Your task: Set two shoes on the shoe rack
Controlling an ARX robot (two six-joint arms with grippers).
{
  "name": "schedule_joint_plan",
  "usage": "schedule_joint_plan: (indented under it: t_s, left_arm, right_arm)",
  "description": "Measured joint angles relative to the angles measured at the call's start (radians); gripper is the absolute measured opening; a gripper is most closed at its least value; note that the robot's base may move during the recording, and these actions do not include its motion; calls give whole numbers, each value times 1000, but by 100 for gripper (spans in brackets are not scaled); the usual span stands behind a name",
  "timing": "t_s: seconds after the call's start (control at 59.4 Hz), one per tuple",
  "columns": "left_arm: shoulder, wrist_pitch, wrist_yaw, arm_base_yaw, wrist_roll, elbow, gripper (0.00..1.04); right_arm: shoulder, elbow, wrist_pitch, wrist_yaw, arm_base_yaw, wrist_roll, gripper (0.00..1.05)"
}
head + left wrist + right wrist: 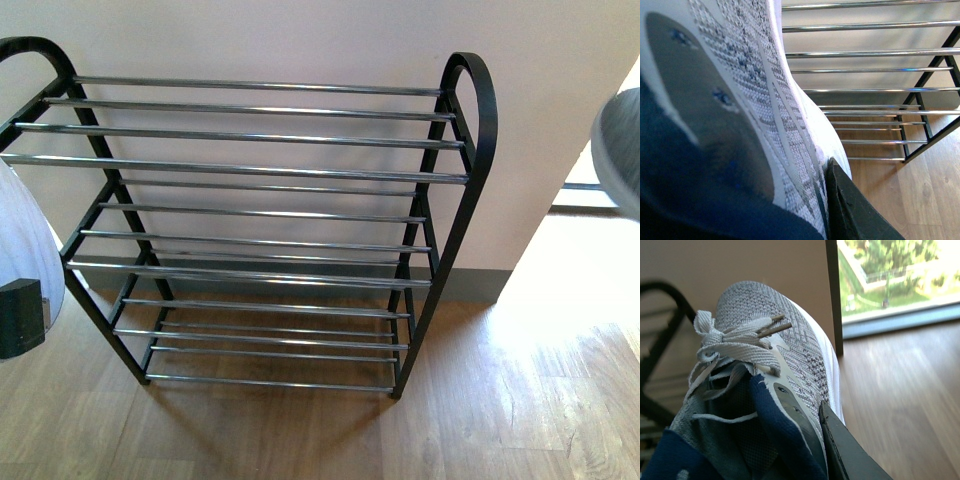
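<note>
The left gripper [835, 200] is clamping one grey knit sneaker [740, 90], with one black finger pressing on its outer side. The right gripper [835, 445] is holding the second sneaker [790, 350] in the same way. Both sneakers are hanging in the air, one at each side of the shoe rack [260, 169], apart from its rods. The rack is standing on the wooden floor [500, 400].
</note>
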Motion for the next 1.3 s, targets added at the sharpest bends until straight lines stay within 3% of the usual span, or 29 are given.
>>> schedule_joint_plan:
  t_s: [0.185,0.32,0.438,0.589,0.859,1.296]
  left_arm:
    - [0,0,-3,-1,0,0,3]
    - [0,0,3,-1,0,0,3]
    - [0,0,0,-1,0,0,3]
    - [0,0,0,-1,0,0,3]
    - [0,0,-1,-1,0,0,3]
    - [0,0,0,-1,0,0,3]
  right_arm:
    - [-190,129,-204,142,85,27,1]
    - [-285,233,-409,167,194,37,1]
    - [-300,363,-581,189,278,81,1]
    - [-262,541,-785,310,375,146,1]
    - [-142,668,-885,417,505,230,1]
    - [-62,692,-929,420,601,279,1]
